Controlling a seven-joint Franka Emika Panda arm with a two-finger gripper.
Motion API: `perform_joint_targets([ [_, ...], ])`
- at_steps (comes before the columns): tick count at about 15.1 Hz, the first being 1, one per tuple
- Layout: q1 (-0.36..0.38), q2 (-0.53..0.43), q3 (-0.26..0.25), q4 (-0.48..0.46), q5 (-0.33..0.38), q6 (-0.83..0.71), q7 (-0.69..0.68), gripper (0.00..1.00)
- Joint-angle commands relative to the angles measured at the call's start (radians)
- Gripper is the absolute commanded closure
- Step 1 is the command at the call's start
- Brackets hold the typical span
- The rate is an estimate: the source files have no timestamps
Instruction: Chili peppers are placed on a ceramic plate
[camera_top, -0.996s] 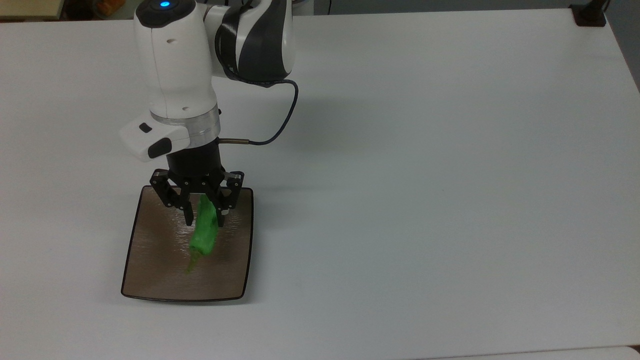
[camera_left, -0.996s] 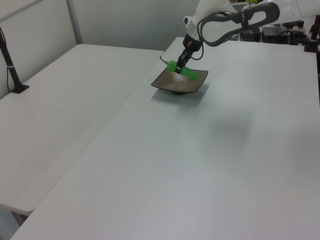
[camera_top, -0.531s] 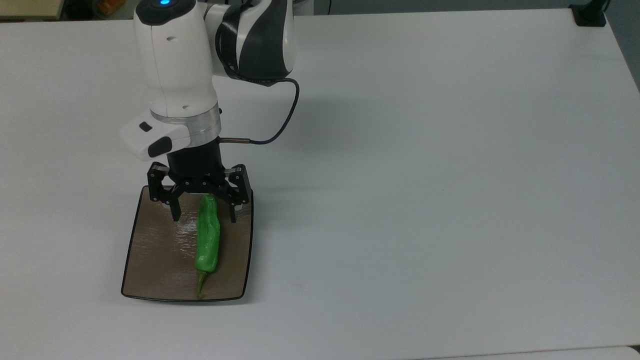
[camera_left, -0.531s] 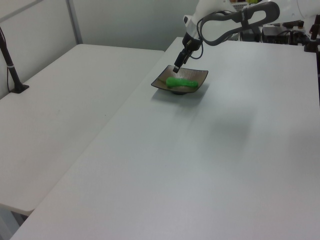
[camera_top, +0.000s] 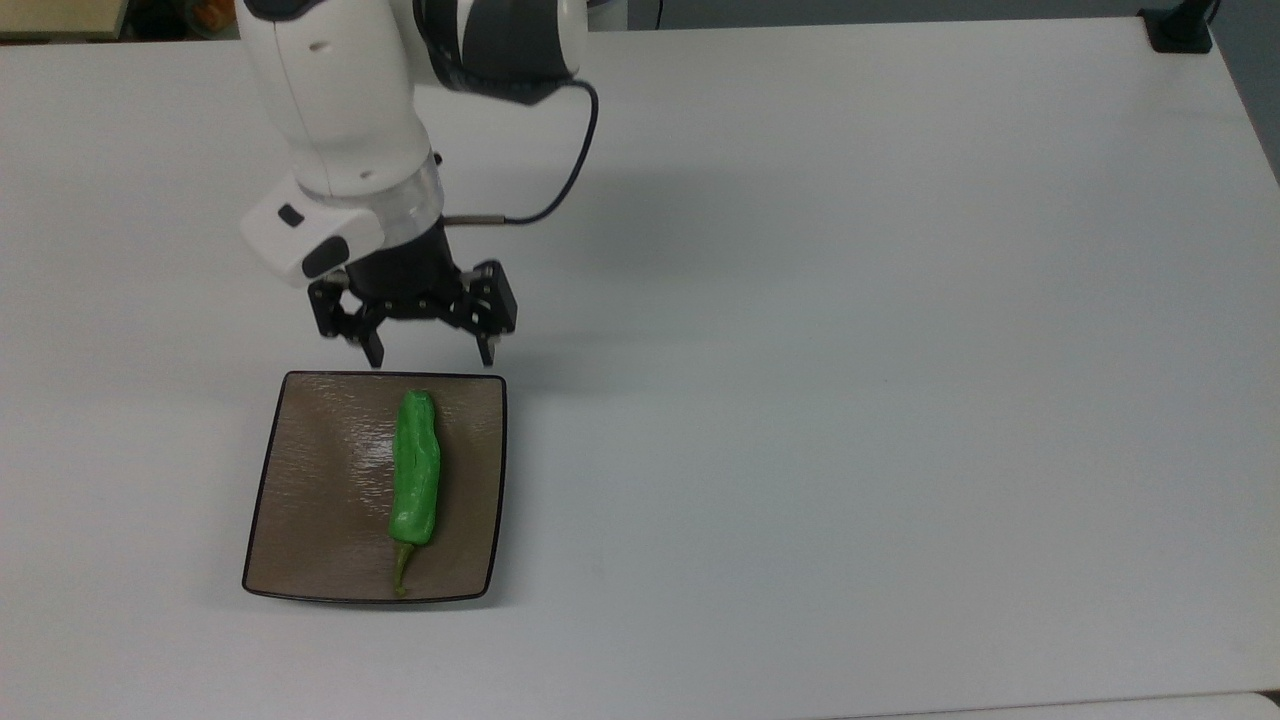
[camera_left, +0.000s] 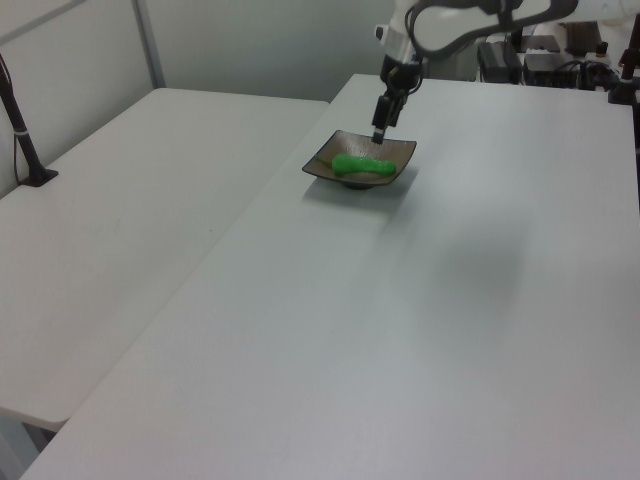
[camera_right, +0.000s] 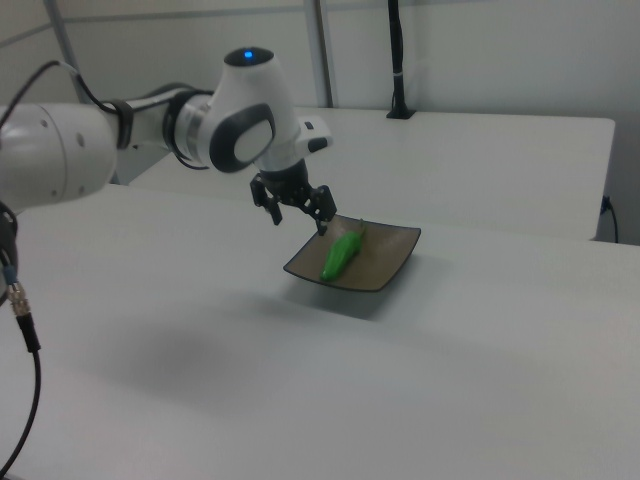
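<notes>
Chili pepper (camera_top: 416, 478) released moments ago, now flat on ceramic plate (camera_top: 300, 500); claw (camera_top: 430, 355) spread, empty, lifted clear beyond plate's far rim above worktop (camera_top: 850, 350); placement apparently complete.

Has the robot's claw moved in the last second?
Yes. The gripper, open, has pulled back from over the ceramic plate toward the top view's upper edge, leaving the chili pepper lying on the plate.
</notes>
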Motion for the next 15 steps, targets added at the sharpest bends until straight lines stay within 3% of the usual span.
perform_joint_targets([
  [1, -0.018, -0.158, 0.035, -0.107, -0.076, -0.197, 0.019, 0.00],
  [3, -0.066, -0.210, 0.104, -0.133, -0.109, -0.253, 0.111, 0.00],
  [6, -0.072, -0.271, 0.147, -0.193, -0.164, -0.260, 0.269, 0.00],
  [12, -0.097, -0.486, 0.229, -0.415, -0.184, -0.247, 0.268, 0.00],
  [15, -0.172, -0.546, 0.340, -0.461, -0.173, -0.245, 0.268, 0.00],
])
